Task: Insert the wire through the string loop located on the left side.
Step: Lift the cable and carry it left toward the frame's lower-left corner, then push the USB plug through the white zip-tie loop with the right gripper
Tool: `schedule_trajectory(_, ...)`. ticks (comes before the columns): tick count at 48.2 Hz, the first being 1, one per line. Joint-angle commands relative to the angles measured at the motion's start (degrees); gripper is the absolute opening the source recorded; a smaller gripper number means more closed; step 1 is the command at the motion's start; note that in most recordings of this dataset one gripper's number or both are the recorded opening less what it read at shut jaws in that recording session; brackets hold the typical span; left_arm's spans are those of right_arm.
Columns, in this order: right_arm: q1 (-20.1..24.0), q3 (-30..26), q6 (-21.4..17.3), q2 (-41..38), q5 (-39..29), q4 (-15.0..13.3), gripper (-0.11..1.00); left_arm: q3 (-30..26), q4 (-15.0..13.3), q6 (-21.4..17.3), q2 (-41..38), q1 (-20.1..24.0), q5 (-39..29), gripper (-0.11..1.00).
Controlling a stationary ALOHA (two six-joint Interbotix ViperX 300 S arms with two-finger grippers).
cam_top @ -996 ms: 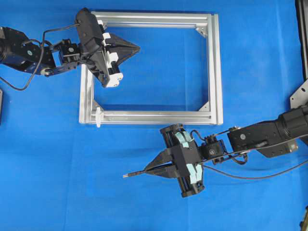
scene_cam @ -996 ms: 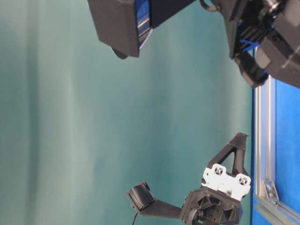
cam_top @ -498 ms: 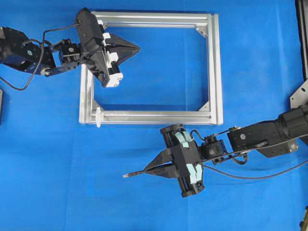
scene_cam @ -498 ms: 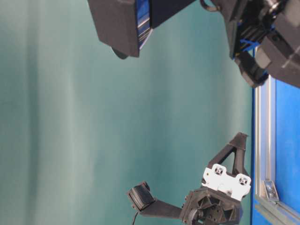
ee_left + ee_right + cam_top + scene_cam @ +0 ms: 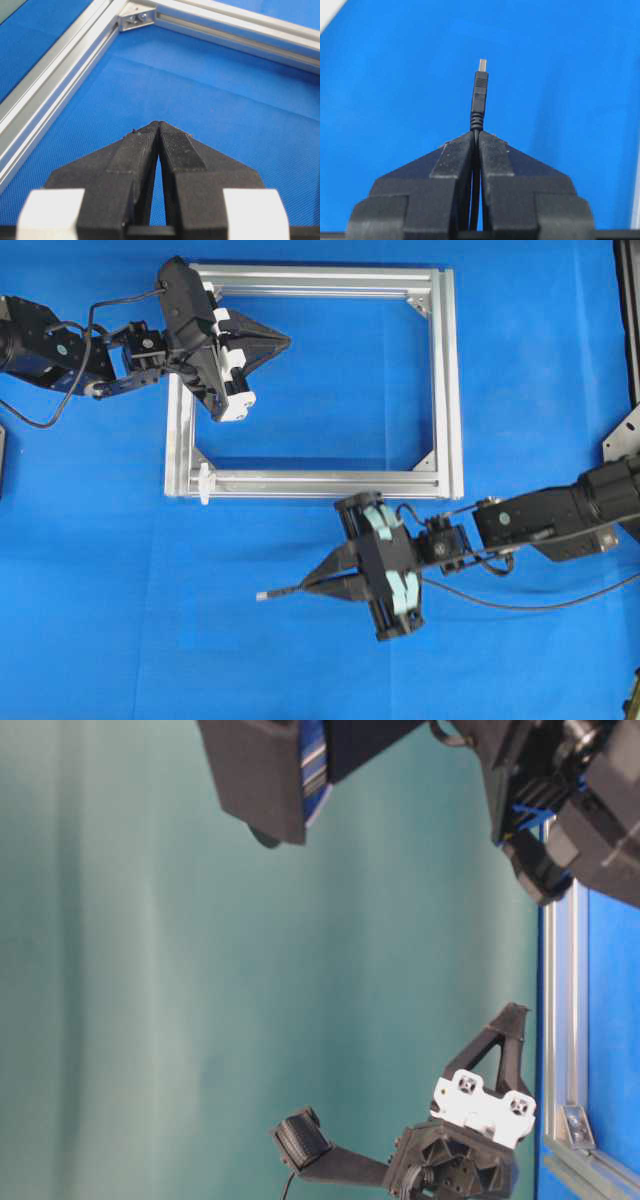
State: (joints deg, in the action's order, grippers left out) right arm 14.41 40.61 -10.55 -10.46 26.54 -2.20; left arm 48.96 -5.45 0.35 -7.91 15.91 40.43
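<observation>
Careful: your right gripper [image 5: 318, 586] is clamped on the wire [image 5: 479, 95], plug sticking ahead of the jaws; misaimed, it misses the string loop [image 5: 204, 483]. Left gripper [image 5: 159, 129] is closed, empty.

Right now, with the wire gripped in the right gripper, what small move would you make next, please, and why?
Probably carry the plug up and left toward the string loop. The right gripper is shut on the wire, with the plug pointing left, lying below the frame and to the right of the loop at its lower-left corner. The left gripper is shut and empty, hovering inside the frame.
</observation>
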Motion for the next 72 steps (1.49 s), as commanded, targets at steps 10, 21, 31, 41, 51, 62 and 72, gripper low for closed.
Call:
schedule_trajectory(10,-7.12,1.58,0.09,3.43,0.18,0.09,0.01,-0.53,0.09,0.09,1.67,-0.44,-0.18,0.00)
schedule_trajectory(21,-11.78,2.64,0.26,3.52,0.18,0.09,0.01,-0.44,0.09,0.09,1.58,-0.62,-0.26,0.00)
schedule_trajectory(31,-14.15,3.08,0.35,3.52,0.44,0.00,0.01,-0.44,0.18,0.09,1.58,-0.62,-0.18,0.00)
schedule_trajectory(41,-14.33,2.72,0.35,3.34,0.53,0.00,0.01,-0.44,0.09,0.09,1.58,-0.79,-0.26,0.00)
schedule_trajectory(51,-13.97,0.35,0.35,2.11,0.62,-0.09,0.01,-0.44,0.09,0.18,1.67,-0.88,-0.18,0.00)
schedule_trajectory(62,-13.18,-5.45,0.35,-1.67,-0.26,-0.62,0.01,-0.44,0.09,0.09,1.67,-0.88,-0.18,0.00)
schedule_trajectory(72,-13.01,-10.11,0.35,-4.92,-2.02,-0.62,0.01,-0.44,0.18,0.09,1.58,-0.88,-0.18,0.00)
